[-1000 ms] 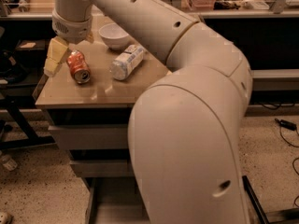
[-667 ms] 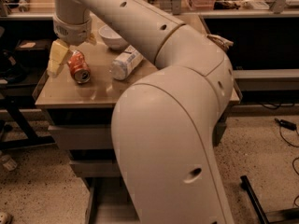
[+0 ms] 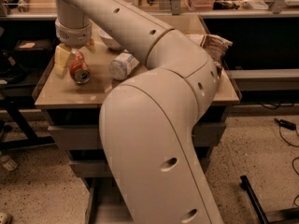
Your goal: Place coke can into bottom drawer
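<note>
Gripper (image 3: pixel 74 59) hangs over the left of the cabinet top (image 3: pixel 65 96), yellow fingers (image 3: pixel 60 62) spread around the coke can (image 3: pixel 80 70) lying there. A fallen bottle (image 3: pixel 124 64) and a white bowl (image 3: pixel 108 40) are just beside. The arm (image 3: pixel 154 148) hides most of the bottom drawer (image 3: pixel 99 208).

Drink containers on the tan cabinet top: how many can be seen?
2. A small red soda can lies near the left edge, below the gripper; a clear white-labelled plastic bottle lies right of it. The robot's arm may hide more.
</note>
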### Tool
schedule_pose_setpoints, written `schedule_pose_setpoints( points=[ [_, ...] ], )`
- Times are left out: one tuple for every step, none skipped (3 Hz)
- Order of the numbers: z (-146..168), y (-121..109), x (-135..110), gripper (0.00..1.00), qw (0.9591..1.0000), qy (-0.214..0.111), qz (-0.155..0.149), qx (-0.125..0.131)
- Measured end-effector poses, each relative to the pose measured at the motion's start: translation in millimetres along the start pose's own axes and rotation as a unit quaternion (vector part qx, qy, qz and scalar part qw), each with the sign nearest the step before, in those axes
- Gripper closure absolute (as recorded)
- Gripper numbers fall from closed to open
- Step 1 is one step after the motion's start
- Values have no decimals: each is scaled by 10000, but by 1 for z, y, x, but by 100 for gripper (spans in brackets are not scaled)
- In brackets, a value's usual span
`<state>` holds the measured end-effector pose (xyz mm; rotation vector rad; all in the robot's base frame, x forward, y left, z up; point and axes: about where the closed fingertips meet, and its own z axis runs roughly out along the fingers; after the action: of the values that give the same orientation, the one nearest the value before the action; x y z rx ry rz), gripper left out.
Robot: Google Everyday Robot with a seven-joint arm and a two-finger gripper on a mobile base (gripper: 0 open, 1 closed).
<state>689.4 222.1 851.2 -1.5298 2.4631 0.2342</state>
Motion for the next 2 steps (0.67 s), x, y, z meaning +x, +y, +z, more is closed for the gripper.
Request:
schedule_pose_setpoints(
  points=[
    [0, 0, 0, 41, 10000, 0, 0, 0],
    [0, 0, 0, 64, 10000, 0, 0, 0]
  ],
)
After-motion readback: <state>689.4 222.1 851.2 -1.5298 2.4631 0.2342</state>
